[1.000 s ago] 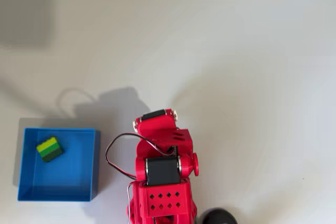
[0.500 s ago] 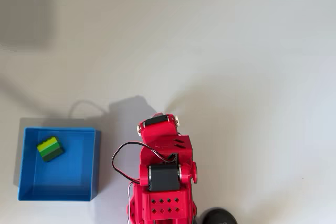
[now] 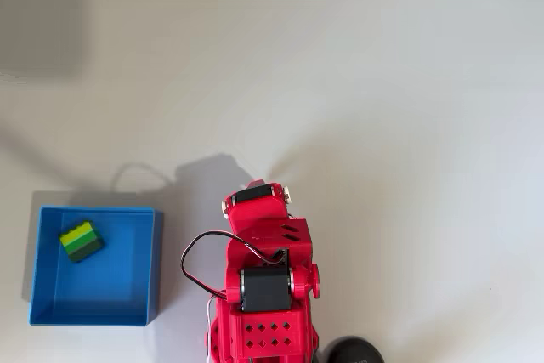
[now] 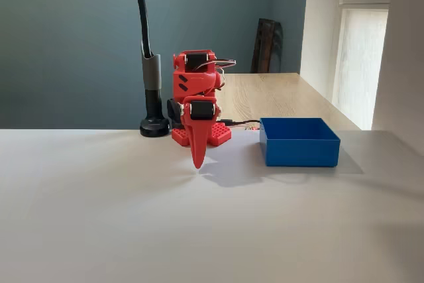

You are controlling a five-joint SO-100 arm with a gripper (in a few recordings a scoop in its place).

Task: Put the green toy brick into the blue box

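Observation:
The green toy brick [image 3: 81, 241] lies inside the blue box [image 3: 93, 324], near its upper left corner in the overhead view. In the fixed view the blue box [image 4: 299, 150] stands at the right and its walls hide the brick. The red arm is folded back over its base. Its gripper [image 4: 197, 163] points down at a slant just above the white table, left of the box, shut with nothing in it. From overhead the gripper is hidden under the arm's own body [image 3: 262, 244].
A black lamp post with a round foot [image 4: 154, 126] stands beside the arm's base [image 4: 202, 134]. A wooden table [image 4: 278, 97] lies beyond the white one. White tabletop stretches across the foreground and left.
The arm has lowered its gripper slightly. The brick and the box have not moved.

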